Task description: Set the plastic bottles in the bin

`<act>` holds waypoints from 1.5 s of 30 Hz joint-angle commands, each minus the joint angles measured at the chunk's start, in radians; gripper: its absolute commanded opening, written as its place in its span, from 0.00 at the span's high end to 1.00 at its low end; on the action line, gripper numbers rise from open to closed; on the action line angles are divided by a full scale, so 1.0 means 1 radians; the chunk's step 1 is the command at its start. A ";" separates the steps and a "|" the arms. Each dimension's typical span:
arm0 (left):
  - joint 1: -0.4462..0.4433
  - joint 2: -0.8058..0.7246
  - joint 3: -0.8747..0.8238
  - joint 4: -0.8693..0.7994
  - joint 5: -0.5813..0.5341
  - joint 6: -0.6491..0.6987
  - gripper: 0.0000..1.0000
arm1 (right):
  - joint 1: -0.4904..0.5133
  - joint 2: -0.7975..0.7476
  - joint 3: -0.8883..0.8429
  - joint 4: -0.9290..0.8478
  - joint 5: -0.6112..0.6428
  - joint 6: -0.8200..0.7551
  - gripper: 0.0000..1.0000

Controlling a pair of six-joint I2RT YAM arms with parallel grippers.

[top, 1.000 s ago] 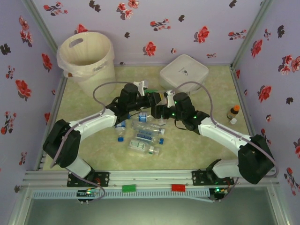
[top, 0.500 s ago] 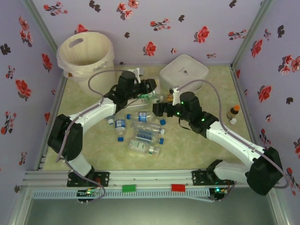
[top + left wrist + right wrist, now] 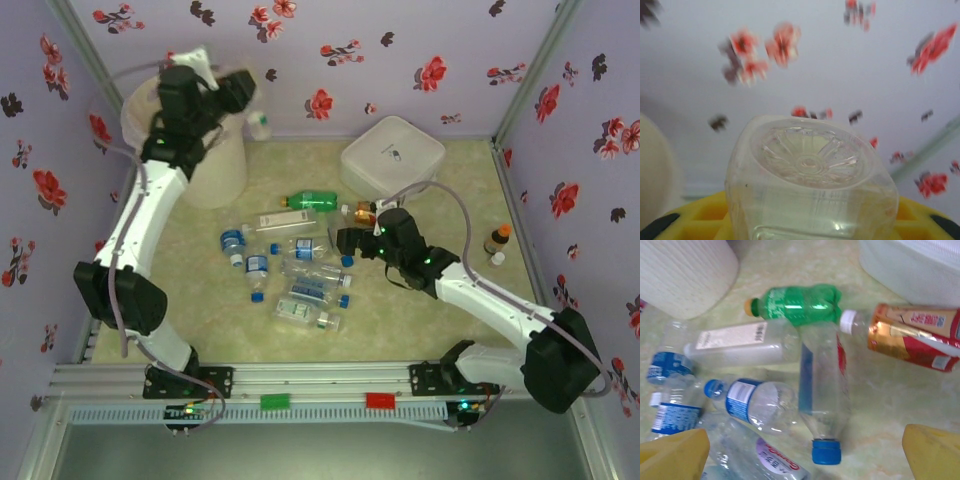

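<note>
Left end effector [image 3: 238, 92], clamped on a clear bottle [image 3: 810, 175], hangs at the bin's [image 3: 215, 165] right rim, where release could drop it outside; right end effector [image 3: 343, 241], fingers apart, hovers over loose bottles [image 3: 300, 290] right of the bin.

We'd call this a robotics lab booth: floral wallpaper panels [image 3: 400, 30] box in the tabletop [image 3: 400, 330], two robot arms [image 3: 480, 295] bolted to an aluminium rail [image 3: 330, 380] at 6 o'clock.

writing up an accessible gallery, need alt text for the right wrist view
Plastic drink bottles lie jumbled on a pale green table: a green bottle with a yellow cap, a clear bottle with a blue cap and a red and gold labelled bottle. The open right end effector hangs above them.
</note>
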 commanded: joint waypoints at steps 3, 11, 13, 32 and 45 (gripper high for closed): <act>0.108 0.035 0.155 -0.034 -0.115 0.124 0.76 | -0.002 0.052 0.026 -0.035 0.051 0.023 0.00; 0.192 0.133 0.203 -0.019 -0.287 0.249 0.77 | -0.005 0.093 0.075 -0.112 0.054 0.008 0.00; 0.199 0.172 0.230 -0.052 -0.293 0.270 0.76 | -0.007 0.089 0.073 -0.124 0.064 0.009 0.00; 0.216 0.390 0.480 -0.349 -0.300 0.265 0.00 | -0.123 0.157 0.142 -0.228 0.078 -0.173 0.00; 0.160 0.022 0.122 -0.167 -0.029 0.112 0.00 | -0.192 0.306 0.328 -0.303 0.023 -0.449 0.01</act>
